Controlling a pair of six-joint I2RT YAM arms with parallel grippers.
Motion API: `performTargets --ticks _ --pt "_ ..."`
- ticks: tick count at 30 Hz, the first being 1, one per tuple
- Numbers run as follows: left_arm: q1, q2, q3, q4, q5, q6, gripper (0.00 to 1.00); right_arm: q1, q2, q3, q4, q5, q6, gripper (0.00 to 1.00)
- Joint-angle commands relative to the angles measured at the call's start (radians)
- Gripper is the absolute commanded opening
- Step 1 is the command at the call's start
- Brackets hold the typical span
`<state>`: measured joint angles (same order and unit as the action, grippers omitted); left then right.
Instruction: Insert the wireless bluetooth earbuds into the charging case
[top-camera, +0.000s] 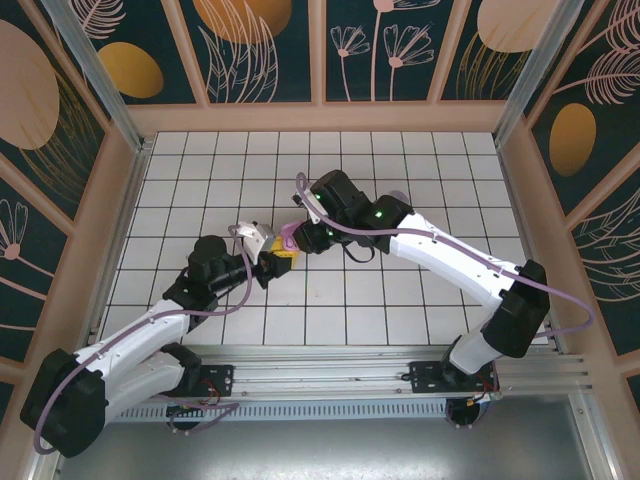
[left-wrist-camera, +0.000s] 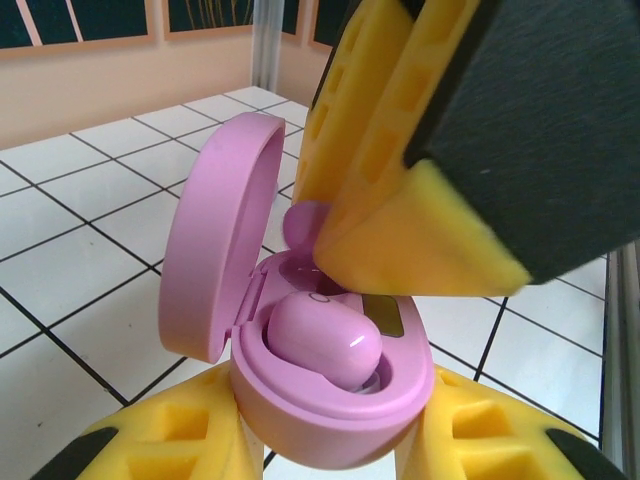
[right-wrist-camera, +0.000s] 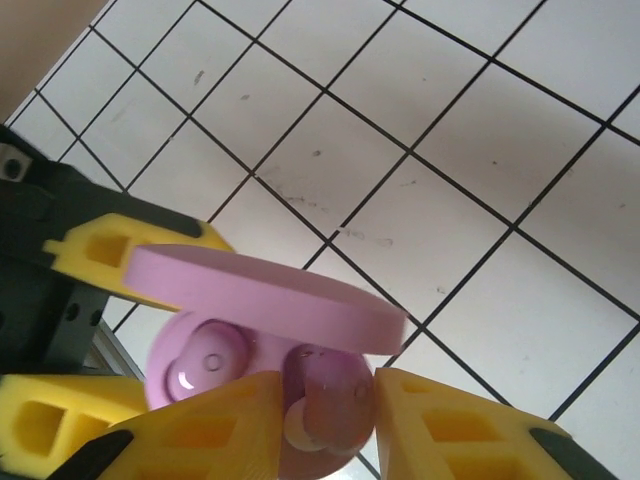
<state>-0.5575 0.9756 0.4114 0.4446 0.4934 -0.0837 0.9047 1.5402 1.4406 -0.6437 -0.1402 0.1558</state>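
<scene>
Left gripper (top-camera: 280, 256) clamps pink charging case (left-wrist-camera: 215, 240), lid open upright; one pink earbud (left-wrist-camera: 322, 340) seated. Right gripper (right-wrist-camera: 325, 415) pinches second earbud (right-wrist-camera: 322, 400) over free socket. Tiled floor (top-camera: 400, 300) roomy around, walls well apart.

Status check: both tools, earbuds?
Left tool grips open case. Right tool holds earbud at its mouth. Second earbud seated. Lid up, nothing blocking.

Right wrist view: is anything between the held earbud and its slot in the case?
Nothing visible does. The held earbud hangs at the open charging case, its lid swung clear, and the other earbud sits beside it.
</scene>
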Motion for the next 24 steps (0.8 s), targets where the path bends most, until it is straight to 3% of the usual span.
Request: performTargets --ticks 1,15,24 --pt "-0.002 -0.021 0.01 0.022 0.007 -0.01 0.01 -0.01 -0.021 -0.011 0.033 -0.039 0.028 0.3" --pt "-0.002 -0.029 0.013 0.016 0.005 -0.01 0.01 -0.012 -0.046 -0.032 0.046 -0.065 0.004 0.26" --pt "-0.002 -0.019 0.01 0.045 0.032 -0.018 0.01 -0.028 -0.104 -0.018 0.055 -0.063 0.015 0.35"
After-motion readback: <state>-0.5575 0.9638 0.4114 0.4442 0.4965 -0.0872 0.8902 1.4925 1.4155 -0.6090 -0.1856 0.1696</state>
